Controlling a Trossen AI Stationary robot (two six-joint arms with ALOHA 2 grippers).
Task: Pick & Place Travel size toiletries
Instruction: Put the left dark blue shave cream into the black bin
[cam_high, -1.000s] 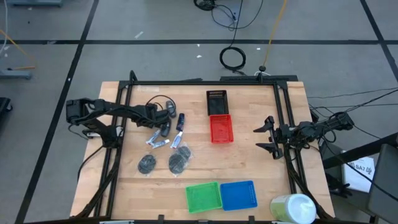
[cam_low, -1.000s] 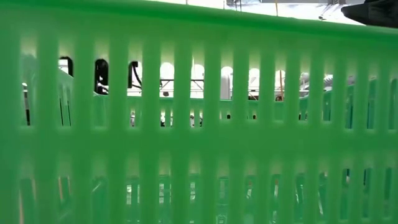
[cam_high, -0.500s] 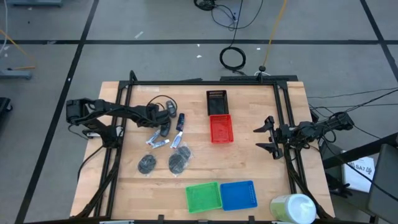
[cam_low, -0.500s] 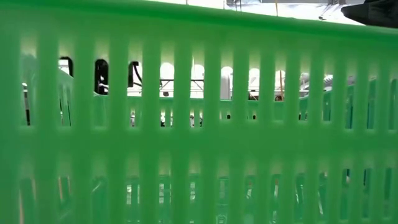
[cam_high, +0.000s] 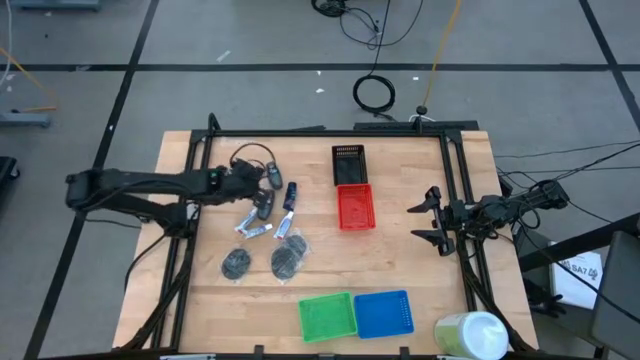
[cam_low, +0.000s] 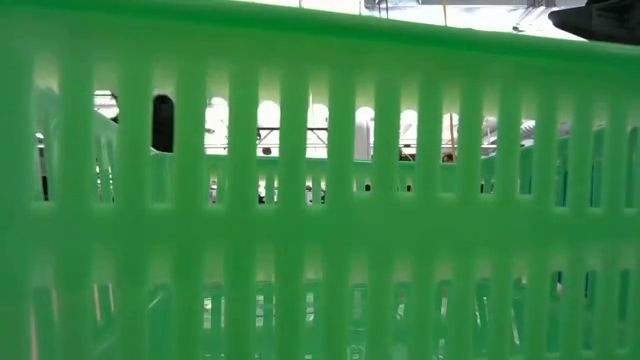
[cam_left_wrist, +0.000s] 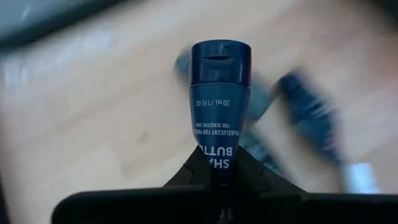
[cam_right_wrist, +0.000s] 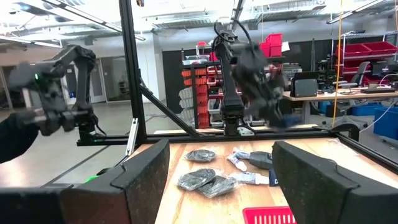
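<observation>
barely begun: left gripper (cam_high: 268, 178) is clamped on one bottle (cam_left_wrist: 219, 93) over the table's left; the other toiletries (cam_high: 262, 240) lie loose, baskets (cam_high: 355, 208) look empty. right gripper (cam_high: 432, 221) waits open.

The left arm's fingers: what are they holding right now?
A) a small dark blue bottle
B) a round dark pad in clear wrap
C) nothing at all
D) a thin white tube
A: in the left wrist view the left gripper is shut on a dark blue mini bottle, whose body and printed label stand out between the fingers.
</observation>
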